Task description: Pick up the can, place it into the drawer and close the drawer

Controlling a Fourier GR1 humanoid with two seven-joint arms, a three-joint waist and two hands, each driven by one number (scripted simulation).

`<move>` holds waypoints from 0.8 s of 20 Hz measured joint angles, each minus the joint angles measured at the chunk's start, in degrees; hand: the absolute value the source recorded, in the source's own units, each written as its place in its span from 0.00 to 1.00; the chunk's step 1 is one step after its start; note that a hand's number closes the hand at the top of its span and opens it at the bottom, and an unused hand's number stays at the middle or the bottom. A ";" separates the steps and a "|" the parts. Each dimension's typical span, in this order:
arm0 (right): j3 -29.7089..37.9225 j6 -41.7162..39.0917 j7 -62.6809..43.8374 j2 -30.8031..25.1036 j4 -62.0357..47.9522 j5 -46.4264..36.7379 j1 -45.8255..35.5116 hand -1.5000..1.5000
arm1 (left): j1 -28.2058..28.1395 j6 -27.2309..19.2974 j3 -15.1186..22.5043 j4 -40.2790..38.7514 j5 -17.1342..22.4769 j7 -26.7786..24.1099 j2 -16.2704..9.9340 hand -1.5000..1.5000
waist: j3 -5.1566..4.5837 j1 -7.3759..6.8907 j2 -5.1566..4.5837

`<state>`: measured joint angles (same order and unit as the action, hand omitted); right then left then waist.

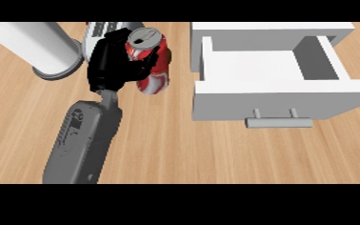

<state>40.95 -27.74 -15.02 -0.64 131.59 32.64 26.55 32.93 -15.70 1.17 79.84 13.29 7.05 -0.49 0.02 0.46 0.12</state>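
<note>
L hand [111, 66] wraps the can [150, 64] from its left side, fingers curled round it; can upright, w/ a clear strip of counter [211, 148] btwn it and the drawer [271, 102]. Drawer pulled open, inside bare, handle [278, 121] facing front. White cylinder [44, 47] just left of the hand. R hand not in view.

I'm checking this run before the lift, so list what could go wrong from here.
1. The left hand curls round the can from one side only; the can may tilt or slip as it rises.
2. The drawer is open, but its near wall stands between can and opening; a low carry could knock the can against it.
3. A white cylinder stands close behind the hand; a swing back could bump it.
</note>
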 measured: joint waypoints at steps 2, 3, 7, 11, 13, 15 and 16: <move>0.62 0.77 -1.35 -0.74 0.49 1.14 -0.34 0.00 | 3.13 -2.28 0.72 -0.32 -0.55 1.91 0.17 1.00 | -0.02 0.11 -0.02; 0.42 0.71 -1.20 -0.56 0.15 0.48 -0.92 0.00 | 4.76 -3.81 1.58 -0.92 -0.63 2.54 0.24 1.00 | -0.01 0.15 -0.04; -0.11 0.96 -0.90 -0.01 0.56 0.00 -0.91 0.00 | 10.28 -6.35 1.99 -3.64 -0.92 4.46 0.33 1.00 | -0.01 0.27 -0.08; -0.87 0.40 -0.20 0.31 -0.39 -1.03 -1.32 0.00 | 16.11 -8.75 2.54 -8.57 0.00 4.26 0.42 1.00 | -0.01 0.45 -0.14; -0.94 0.58 -0.71 0.13 0.02 -0.20 -1.19 0.00 | 19.19 -11.14 3.98 -11.06 0.94 3.91 0.44 1.00 | 0.00 0.69 -0.16; -0.75 0.46 -0.42 0.09 -0.29 -0.31 -1.48 0.00 | 22.48 -12.71 4.21 -13.48 1.48 4.01 0.46 1.00 | -0.01 0.79 -0.19; -0.84 0.14 0.15 0.19 -0.58 -0.44 -1.36 0.00 | 24.18 -13.37 4.32 -15.28 2.01 3.53 0.46 1.00 | 0.00 0.91 -0.21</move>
<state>40.11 -27.60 -14.87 -0.45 131.01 32.20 25.20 57.11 -29.07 5.48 64.56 15.30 10.58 -0.03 0.02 1.37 -0.09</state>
